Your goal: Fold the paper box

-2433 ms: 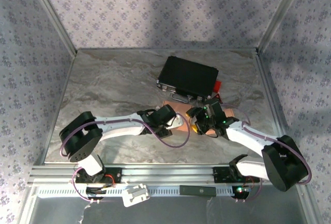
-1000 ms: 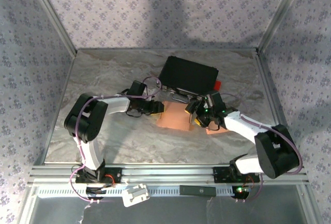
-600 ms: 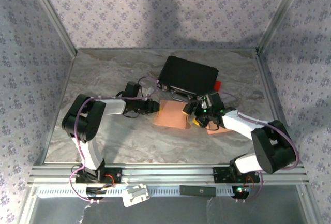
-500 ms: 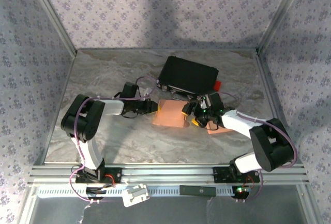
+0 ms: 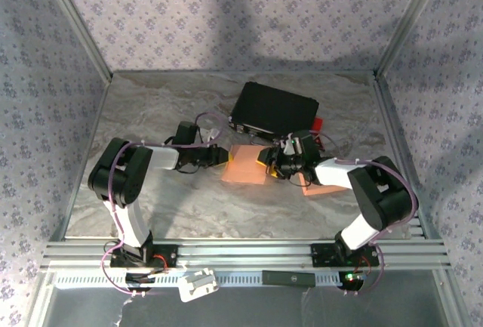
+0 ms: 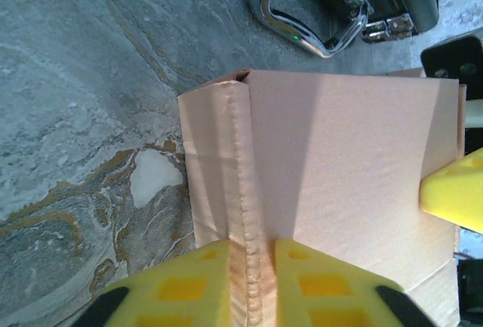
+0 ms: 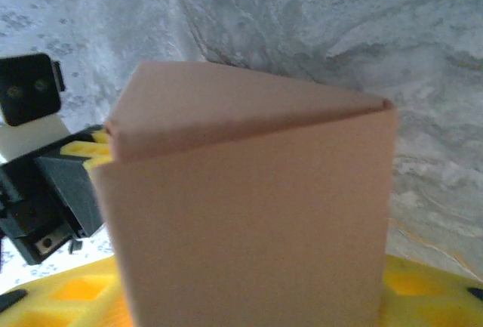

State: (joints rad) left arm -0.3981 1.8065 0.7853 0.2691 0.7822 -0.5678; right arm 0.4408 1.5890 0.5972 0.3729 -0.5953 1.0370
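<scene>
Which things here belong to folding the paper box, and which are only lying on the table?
Belong to the job: paper box; left tool, pinching its folded edge; right tool, at its other side.
Lying about: black case with metal handle; small red object beside it.

Counted: 1 paper box (image 5: 243,168), 1 black case (image 5: 273,109), 1 left pincer (image 5: 224,158), 1 right pincer (image 5: 265,162).
</scene>
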